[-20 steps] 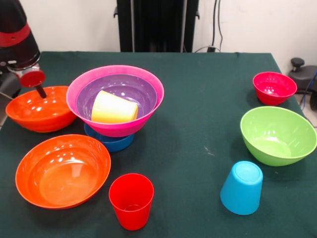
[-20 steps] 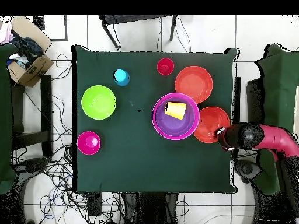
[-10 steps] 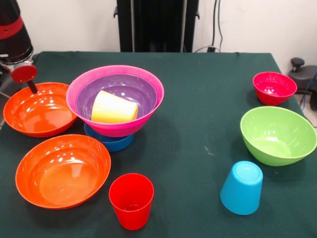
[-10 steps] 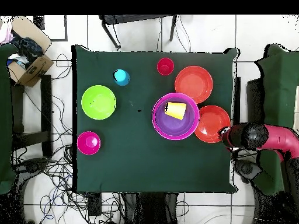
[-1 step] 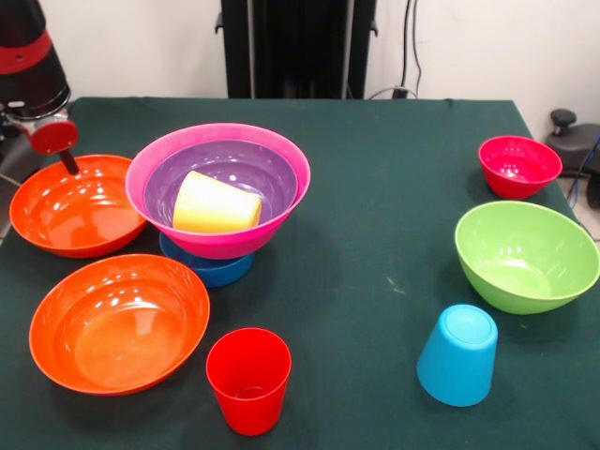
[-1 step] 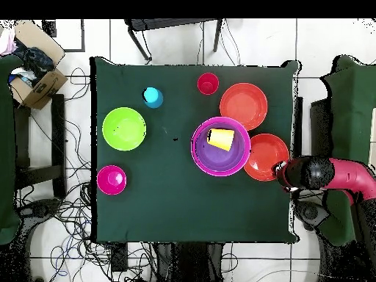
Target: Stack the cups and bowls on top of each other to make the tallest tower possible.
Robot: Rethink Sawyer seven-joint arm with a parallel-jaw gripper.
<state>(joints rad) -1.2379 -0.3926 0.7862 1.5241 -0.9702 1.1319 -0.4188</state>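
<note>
Jaws: state cannot be told, gripper (image 5: 67, 161) at glossy orange plastic bowl's (image 5: 77, 208) rim; yellow plastic tumbler (image 5: 216, 203) lies inside purple bowl (image 5: 253, 167), nested in magenta bowl (image 5: 277, 225).

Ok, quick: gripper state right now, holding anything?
Gripper: at the rim of the far orange bowl; open or closed cannot be told.

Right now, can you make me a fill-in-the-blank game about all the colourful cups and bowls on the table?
1. The yellow cup lies on its side inside the ______ bowl.
2. The light blue cup stands ______ down.
3. The magenta bowl sits on a small ______ bowl.
4. The red cup stands upright, nearest an ______ bowl.

Missing words: purple; upside; blue; orange
</note>
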